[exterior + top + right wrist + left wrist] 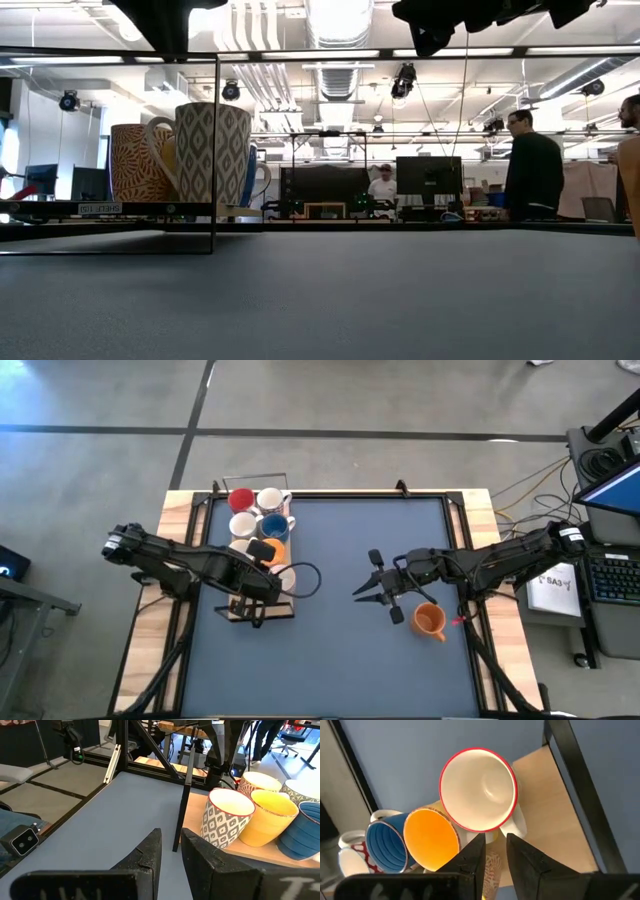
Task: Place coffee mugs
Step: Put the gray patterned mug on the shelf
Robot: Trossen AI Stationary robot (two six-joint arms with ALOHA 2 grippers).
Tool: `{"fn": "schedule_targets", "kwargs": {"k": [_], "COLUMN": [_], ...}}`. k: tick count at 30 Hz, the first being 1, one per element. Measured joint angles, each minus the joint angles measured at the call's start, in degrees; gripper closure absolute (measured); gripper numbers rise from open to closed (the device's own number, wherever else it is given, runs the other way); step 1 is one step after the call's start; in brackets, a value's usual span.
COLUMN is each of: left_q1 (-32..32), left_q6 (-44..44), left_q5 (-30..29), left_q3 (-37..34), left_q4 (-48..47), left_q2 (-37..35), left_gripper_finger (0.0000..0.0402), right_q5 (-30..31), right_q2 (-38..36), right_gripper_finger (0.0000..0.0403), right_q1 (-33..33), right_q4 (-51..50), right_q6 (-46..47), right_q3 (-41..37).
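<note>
L pincer [262, 610] hangs over the mug rack [262, 550], fingers nearly shut, empty. R pincer [377, 592] nearly shut; orange mug [429, 621] at its 4 o'clock on counter [350, 660].

Blue-grey mat [330, 560] covered the wooden table [180, 510]; keyboard [612, 578] sat off right; two people [532, 168] stood behind, monitor [428, 178] nearby.

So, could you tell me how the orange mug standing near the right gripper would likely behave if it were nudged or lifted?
The orange mug appears to stand upright on the table mat, so a nudge would probably slide it. It looks like rigid glazed ceramic, likely slippery and chip-prone if dropped. The right gripper beside it would probably hold best across the rim or handle.
</note>
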Motion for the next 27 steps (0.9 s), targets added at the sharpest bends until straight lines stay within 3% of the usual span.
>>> {"fn": "schedule_targets", "kwargs": {"k": [11,27], "left_q1": [0.95,2.7], "left_q6": [7.15,10.01], "left_q5": [0.33,2.59], "left_q3": [-2.26,-5.19], "left_q4": [3.83,5.4], "left_q2": [0.08,2.21], "left_gripper_finger": [0.0342,0.0342], "right_q5": [0.0,0.0], "right_q2": [0.0,0.0], "right_gripper_finger": [0.0341,0.0337], "right_q1": [0.0,0.0], "right_q4": [0.24,0.11], "right_q6": [0.09,0.17], "right_q3": [0.0,0.0]}}
